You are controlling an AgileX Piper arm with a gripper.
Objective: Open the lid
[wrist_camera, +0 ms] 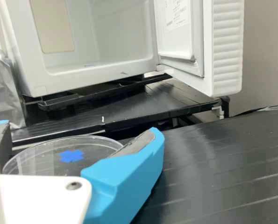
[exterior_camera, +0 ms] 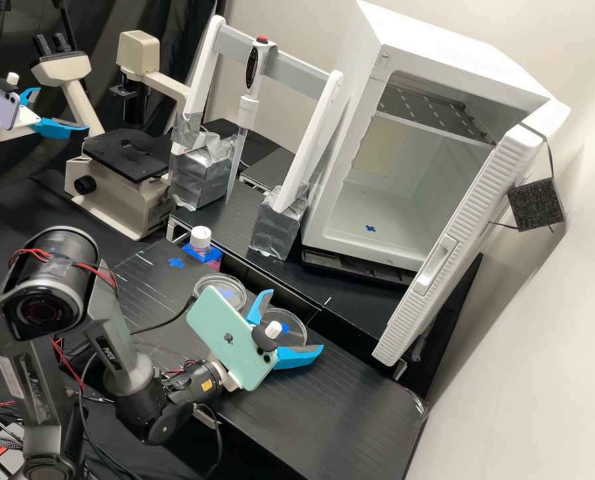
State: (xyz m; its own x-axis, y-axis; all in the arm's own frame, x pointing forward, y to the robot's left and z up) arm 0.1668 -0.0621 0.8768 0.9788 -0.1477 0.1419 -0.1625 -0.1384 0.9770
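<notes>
1. Gripper (exterior_camera: 295, 319) held low over the front part of a black bench (exterior_camera: 357, 407), with its two blue fingers spread wide apart and nothing gripped between them.
2. The dark grey arm (exterior_camera: 114, 340) is bent: from a raised joint at the left of the high view, its forearm is sloped down to a low wrist, and from there the gripper is pointed towards the right of that view. A pale green phone (exterior_camera: 224, 333) is mounted above the wrist, its back tilted into sight.
3. A round clear dish (exterior_camera: 303, 325) is placed on the bench beside the gripper, and in the high view it is partly covered by the phone and fingers. In the wrist view, the dish is seen beyond the gap of the gripper (wrist_camera: 78, 128), its rim partly hidden by one finger. Whether it is touched cannot be told, nor whether a lid is on it.
4. Just beside it, a second clear dish (exterior_camera: 236, 280) is set, with a bottle (exterior_camera: 201, 243) with a white cap close behind. Blue marks are seen through both dishes.
5. Farther back, a white cabinet (exterior_camera: 357, 255) is stood with its ribbed door (exterior_camera: 474, 213) swung open. To its left in the high view, a pipette (exterior_camera: 247, 110) is held upright on a white frame (exterior_camera: 311, 140), and a microscope (exterior_camera: 114, 200) is placed beyond that.
</notes>
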